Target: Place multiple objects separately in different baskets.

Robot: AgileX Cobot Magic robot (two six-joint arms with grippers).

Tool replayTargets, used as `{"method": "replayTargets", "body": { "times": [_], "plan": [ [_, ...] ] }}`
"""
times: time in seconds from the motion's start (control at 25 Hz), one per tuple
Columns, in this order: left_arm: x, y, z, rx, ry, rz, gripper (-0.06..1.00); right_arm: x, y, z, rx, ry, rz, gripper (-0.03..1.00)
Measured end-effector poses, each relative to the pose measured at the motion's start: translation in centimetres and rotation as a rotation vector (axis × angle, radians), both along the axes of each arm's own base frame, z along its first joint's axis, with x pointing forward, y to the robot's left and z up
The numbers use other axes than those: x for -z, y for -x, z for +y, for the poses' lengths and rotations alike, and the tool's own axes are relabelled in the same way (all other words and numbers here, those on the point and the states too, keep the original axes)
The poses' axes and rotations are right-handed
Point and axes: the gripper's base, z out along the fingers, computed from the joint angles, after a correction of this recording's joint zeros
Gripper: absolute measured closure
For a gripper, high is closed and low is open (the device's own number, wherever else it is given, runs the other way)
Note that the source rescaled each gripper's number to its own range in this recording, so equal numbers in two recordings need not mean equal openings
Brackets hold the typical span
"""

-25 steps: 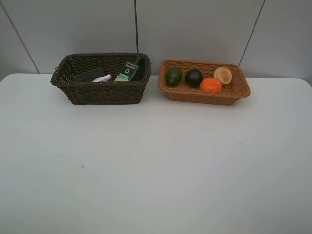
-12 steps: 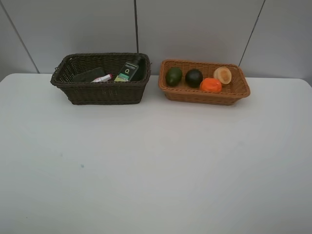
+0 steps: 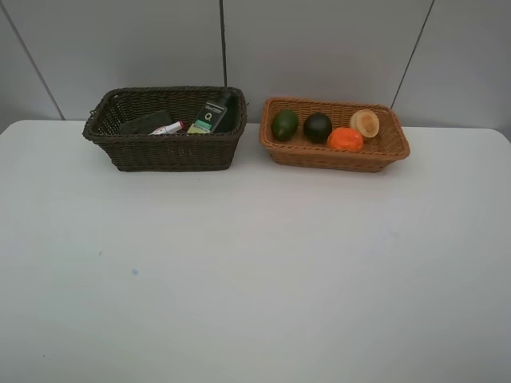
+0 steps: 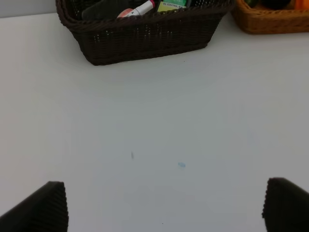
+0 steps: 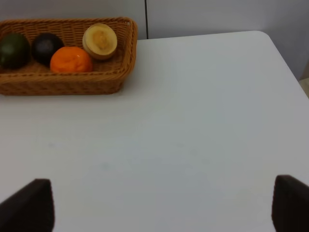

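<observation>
White table (image 3: 255, 271), dark brown basket (image 3: 172, 152) of toiletries, tan basket (image 3: 335, 155) with four fruits, both arms' jaws wide, empty.

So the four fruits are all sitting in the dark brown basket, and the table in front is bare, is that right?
Not quite. The four fruits, the green one, the dark one, the orange and the peach-coloured one, lie in the light tan basket, not the dark brown basket. The exterior high view shows this. The table in front is indeed bare.
</observation>
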Motion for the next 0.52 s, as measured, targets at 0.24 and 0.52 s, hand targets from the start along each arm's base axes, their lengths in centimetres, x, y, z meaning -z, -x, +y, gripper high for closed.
{"method": "replayTargets", "body": {
  "times": [0.24,0.52],
  "plan": [
    [0.0,0.0,0.0,0.0,0.0,0.0,-0.05,0.0,0.0,0.0,0.0,0.0,0.0,-0.03],
    [0.0,0.0,0.0,0.0,0.0,0.0,-0.05,0.0,0.0,0.0,0.0,0.0,0.0,-0.03]
  ]
}}
